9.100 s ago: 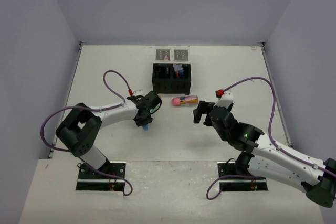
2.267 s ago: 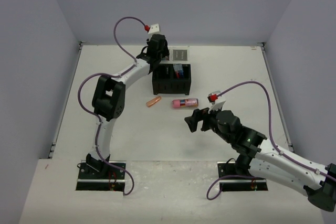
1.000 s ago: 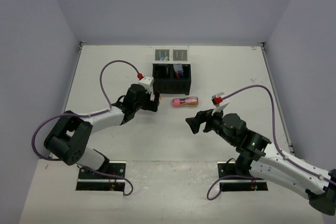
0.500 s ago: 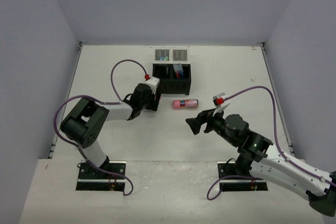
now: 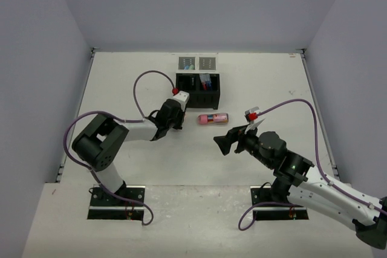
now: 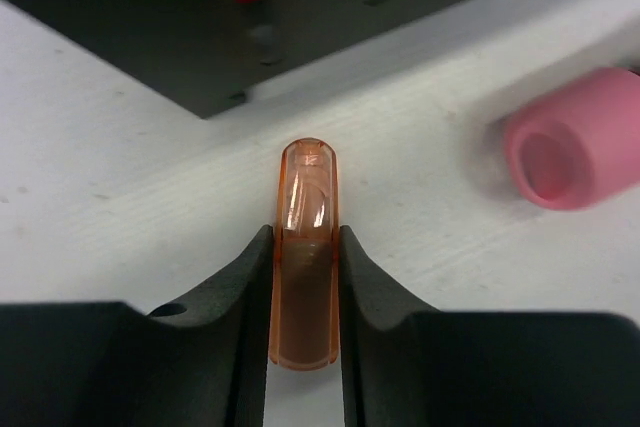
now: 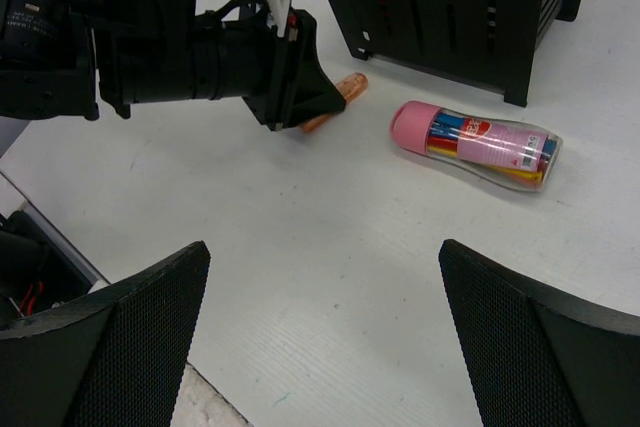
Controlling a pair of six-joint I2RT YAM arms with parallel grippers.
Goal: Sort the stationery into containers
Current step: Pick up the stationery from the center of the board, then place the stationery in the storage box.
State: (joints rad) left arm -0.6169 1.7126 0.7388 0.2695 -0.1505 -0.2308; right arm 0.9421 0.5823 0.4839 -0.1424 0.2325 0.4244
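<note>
A short orange-salmon highlighter [image 6: 305,197] lies on the white table just in front of the black two-compartment box [image 5: 198,90]. My left gripper [image 6: 305,239] is low on the table, and both fingers press its sides. In the right wrist view the highlighter's tip [image 7: 345,87] sticks out past that gripper [image 7: 305,107]. A pink-capped clear tube of pens [image 5: 213,118] lies to its right. My right gripper [image 7: 322,257] is open and empty, hovering above the table in front of the tube. Pens stand in the box.
Two small light-grey trays [image 5: 188,63] [image 5: 208,63] sit behind the black box, the left one holding small coloured pieces. Purple cables loop above both arms. White walls bound the table on the left, right and back.
My left arm came back from the grey trays to the table in front of the box and closed on the orange-salmon highlighter. My right gripper has barely moved.
</note>
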